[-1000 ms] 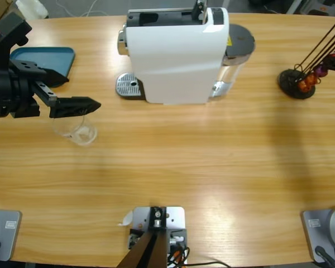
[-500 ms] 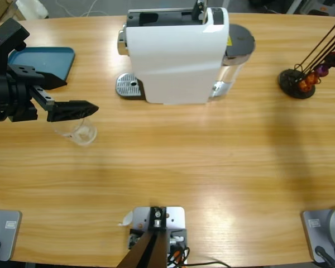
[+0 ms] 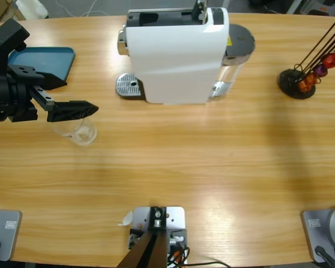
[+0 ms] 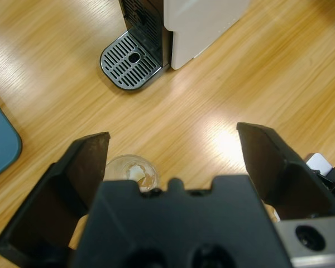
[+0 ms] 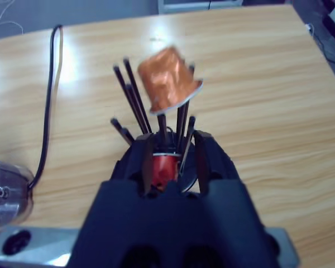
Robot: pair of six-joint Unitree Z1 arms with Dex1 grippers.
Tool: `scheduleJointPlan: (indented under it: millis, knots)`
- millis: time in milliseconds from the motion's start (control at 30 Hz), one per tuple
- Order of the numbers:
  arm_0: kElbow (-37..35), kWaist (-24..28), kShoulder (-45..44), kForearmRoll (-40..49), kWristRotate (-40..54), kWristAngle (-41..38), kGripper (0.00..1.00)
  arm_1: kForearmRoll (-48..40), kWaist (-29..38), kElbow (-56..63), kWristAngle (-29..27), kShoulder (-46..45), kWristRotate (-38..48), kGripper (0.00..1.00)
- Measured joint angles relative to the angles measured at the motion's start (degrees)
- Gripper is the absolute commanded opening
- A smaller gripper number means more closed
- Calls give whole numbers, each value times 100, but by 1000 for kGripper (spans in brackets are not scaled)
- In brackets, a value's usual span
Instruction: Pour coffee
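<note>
The left gripper (image 4: pixel 173 151), jaws spread wide, hangs just above the tumbler (image 4: pixel 132 172), which sits near its left jaw.

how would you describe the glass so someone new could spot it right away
Start at the white coffee machine at the table's far edge, then go left past its drip tray. The glass stands under the left gripper, near a blue tray. It is the only clear thing there.

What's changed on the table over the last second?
The left gripper drew back slightly toward the table's edge above the glass, then held. By the capsule rack, the dark shape at the picture's edge has drawn mostly out of the overhead view. Glass, coffee machine and blue tray stayed put.
</note>
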Motion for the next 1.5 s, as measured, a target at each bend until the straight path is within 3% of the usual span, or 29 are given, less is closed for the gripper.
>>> scheduleJointPlan:
  millis: [67,167,200,567,1500]
  knots:
    - [0,0,0,-1,0,0,991,109,7,-136,-25,-23,-16,312]
    - [0,0,0,-14,0,0,991,198,20,-184,-41,-121,-27,489]
    - [0,0,0,-16,0,0,991,222,22,-184,-43,-137,-27,494]
    - [1,-1,0,-76,0,0,991,462,327,2,-103,-163,210,480]
    - [59,-1,0,-129,0,1,991,-293,225,450,-36,385,276,430]
